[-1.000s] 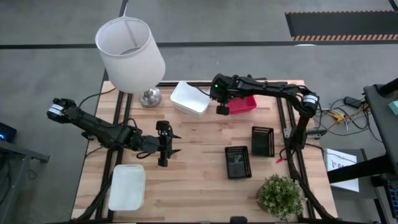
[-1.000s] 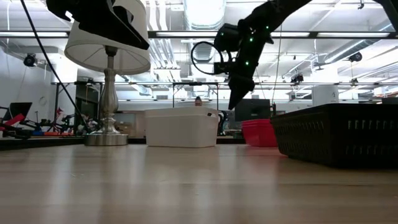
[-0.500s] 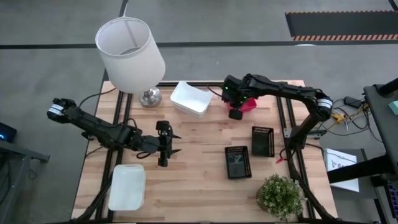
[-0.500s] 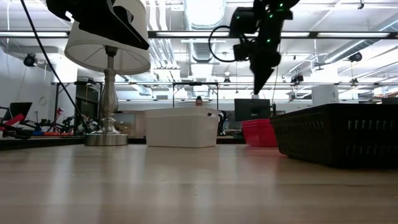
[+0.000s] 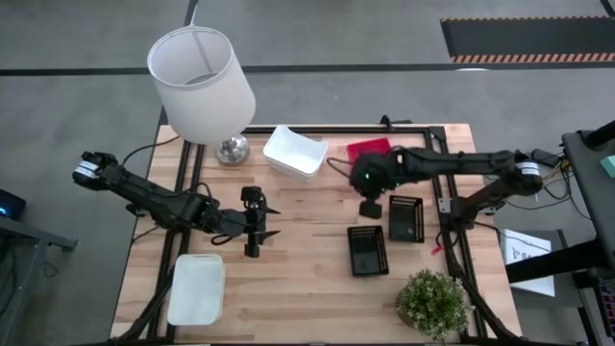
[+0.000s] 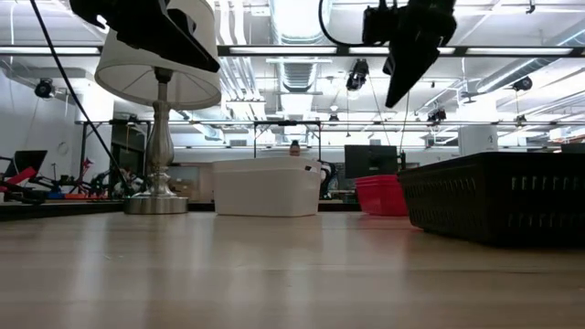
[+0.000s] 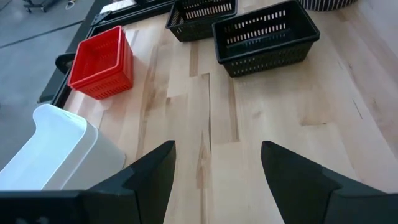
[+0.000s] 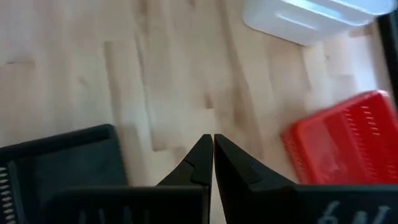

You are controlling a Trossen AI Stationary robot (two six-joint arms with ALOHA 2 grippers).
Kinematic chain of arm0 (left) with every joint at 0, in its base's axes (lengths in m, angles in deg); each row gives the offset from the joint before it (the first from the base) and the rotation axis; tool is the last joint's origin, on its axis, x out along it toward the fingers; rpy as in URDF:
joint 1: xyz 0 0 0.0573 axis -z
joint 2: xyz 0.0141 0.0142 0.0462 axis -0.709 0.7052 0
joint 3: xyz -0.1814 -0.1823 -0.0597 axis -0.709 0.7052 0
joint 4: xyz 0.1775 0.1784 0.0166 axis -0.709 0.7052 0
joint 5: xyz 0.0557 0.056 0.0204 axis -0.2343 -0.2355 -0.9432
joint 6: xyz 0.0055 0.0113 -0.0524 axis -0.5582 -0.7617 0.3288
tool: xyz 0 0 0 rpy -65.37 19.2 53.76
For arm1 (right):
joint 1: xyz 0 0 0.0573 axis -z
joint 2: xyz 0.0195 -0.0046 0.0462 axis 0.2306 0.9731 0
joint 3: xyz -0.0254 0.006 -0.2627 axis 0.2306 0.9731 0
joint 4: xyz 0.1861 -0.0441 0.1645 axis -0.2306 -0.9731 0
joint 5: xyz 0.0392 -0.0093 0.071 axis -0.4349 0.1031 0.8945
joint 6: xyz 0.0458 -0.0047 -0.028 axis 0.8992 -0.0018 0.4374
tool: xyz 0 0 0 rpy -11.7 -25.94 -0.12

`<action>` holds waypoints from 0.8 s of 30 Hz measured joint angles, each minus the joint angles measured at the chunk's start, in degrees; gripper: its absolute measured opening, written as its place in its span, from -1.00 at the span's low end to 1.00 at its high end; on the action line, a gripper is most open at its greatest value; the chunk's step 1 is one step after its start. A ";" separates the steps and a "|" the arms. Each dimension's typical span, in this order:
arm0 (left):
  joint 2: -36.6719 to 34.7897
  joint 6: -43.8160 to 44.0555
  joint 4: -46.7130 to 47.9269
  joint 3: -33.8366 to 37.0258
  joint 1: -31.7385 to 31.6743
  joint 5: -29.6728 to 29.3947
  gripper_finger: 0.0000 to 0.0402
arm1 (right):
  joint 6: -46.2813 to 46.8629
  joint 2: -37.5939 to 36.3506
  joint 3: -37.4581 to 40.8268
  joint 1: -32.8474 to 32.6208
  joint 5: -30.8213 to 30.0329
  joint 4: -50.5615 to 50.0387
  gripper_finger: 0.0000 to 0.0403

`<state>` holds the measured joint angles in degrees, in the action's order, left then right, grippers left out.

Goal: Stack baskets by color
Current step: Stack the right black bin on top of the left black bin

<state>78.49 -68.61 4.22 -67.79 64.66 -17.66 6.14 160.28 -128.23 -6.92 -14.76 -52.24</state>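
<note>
A red basket (image 5: 369,149) and a white basket (image 5: 294,152) rest on their bottoms near the table's far edge. A second white basket (image 5: 197,288) lies at the near left. Two black baskets (image 5: 405,217) (image 5: 368,250) stand right of the middle. My right gripper (image 5: 369,207) is shut and empty. It hangs above the bare wood between the red basket (image 8: 339,146) and a black basket (image 8: 56,162), pointing steeply down. My left gripper (image 5: 252,226) is open and empty above the table's left middle. Its wrist view looks over at the red basket (image 7: 99,62) and the black baskets (image 7: 266,37).
A lamp with a white shade (image 5: 202,82) stands at the far left corner, and a small potted plant (image 5: 432,303) at the near right corner. Bare wood lies in the table's middle, between the two arms.
My right gripper has drawn back from over the red basket toward the near edge and somewhat to the right, rising a little and rolling at the wrist. It has stayed shut and now hangs by the black baskets. The red basket is still partly hidden from above by the right arm.
</note>
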 joint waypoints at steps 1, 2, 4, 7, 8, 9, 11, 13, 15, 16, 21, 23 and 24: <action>0.00 0.16 0.00 0.00 0.00 -0.01 0.10 | 0.47 -0.38 0.88 -1.24 -0.07 1.12 -0.96; 0.02 0.19 0.00 0.02 0.00 0.01 0.10 | 1.16 -0.70 1.66 -2.44 -0.13 2.27 -0.96; 0.02 0.19 -0.25 0.02 0.00 0.01 0.10 | 2.28 -1.29 2.94 -4.63 -0.08 3.76 -0.96; 0.01 0.22 -1.09 0.04 0.00 0.01 0.10 | 4.05 -1.55 4.35 -7.37 -0.06 4.24 -0.96; 0.02 0.23 -1.25 0.04 0.00 0.01 0.10 | 4.75 -1.55 4.64 -8.11 -0.08 4.08 -0.96; 0.02 0.23 -1.27 0.04 0.00 0.01 0.10 | 5.47 -1.55 4.79 -8.83 -0.08 4.00 -0.96; 0.02 0.23 -1.27 0.04 0.00 0.00 0.10 | 8.02 -1.59 4.89 -10.05 -0.12 3.72 -0.96; 0.02 0.23 -1.29 0.04 0.00 0.00 0.10 | 12.10 -1.60 4.91 -10.81 -0.05 3.26 -0.95; 0.02 0.25 -1.32 0.04 0.00 -0.02 0.10 | 16.03 -1.60 4.60 -11.17 0.10 1.22 -0.93; 0.02 0.25 -1.36 0.04 0.00 0.01 0.10 | 17.92 -1.60 4.38 -11.33 0.04 0.01 -0.90; 0.02 0.28 -1.38 0.04 0.04 0.00 0.10 | 22.99 -1.60 3.84 -11.43 0.22 -7.37 -0.68; 0.02 0.28 -1.38 0.04 0.04 0.01 0.10 | 23.29 -1.47 3.84 -11.40 0.99 -10.88 -0.57; 0.02 0.28 -1.38 0.04 0.04 0.01 0.10 | 24.19 -1.27 3.86 -11.40 1.91 -13.14 -0.52</action>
<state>78.51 -68.34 2.84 -67.75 64.70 -17.65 30.33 159.01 -124.37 -18.33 -12.86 -65.38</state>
